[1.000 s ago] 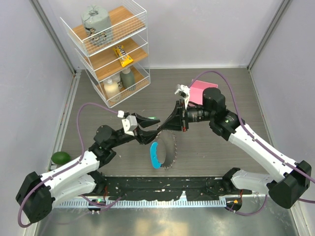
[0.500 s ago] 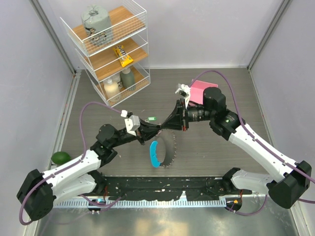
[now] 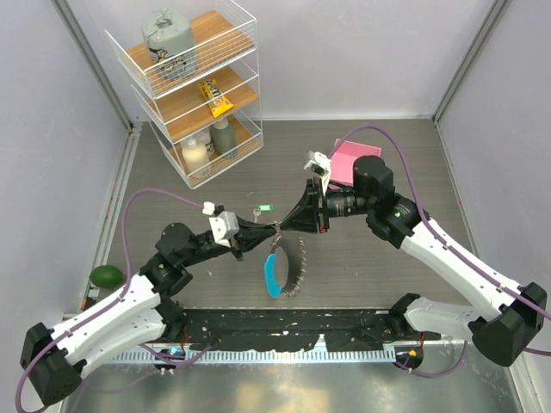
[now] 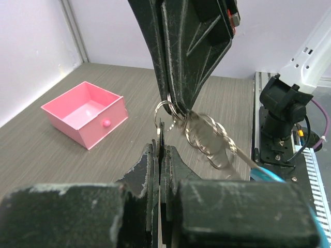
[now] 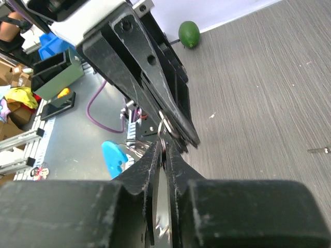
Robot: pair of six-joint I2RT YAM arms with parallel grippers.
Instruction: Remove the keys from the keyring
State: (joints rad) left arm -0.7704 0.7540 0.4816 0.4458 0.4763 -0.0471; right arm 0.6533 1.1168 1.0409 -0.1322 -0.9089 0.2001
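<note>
The keyring (image 3: 293, 265) hangs in the air between both grippers, its blue band (image 3: 273, 274) low on the left and the keys (image 3: 300, 268) fringing its right side. My left gripper (image 3: 273, 230) comes from the left and is shut on a thin key (image 4: 161, 130), seen edge-on below a small ring (image 4: 164, 108). My right gripper (image 3: 287, 226) meets it tip to tip from the right, shut on the keyring's small ring (image 5: 164, 140). A cluster of rings (image 4: 209, 138) trails toward the blue band (image 4: 269, 175). The blue band (image 5: 114, 155) also shows in the right wrist view.
One loose key with a green tag (image 3: 263, 208) lies on the table behind the grippers. An open pink box (image 3: 353, 159) sits at the back right, also seen as pink box (image 4: 85, 118). A wire shelf (image 3: 194, 86) stands back left. A green lime (image 3: 107, 275) lies far left.
My left gripper has closed its fingers and now meets the right gripper's tips at the ring. The left arm's body has drawn back to the left. The right arm barely moved.
</note>
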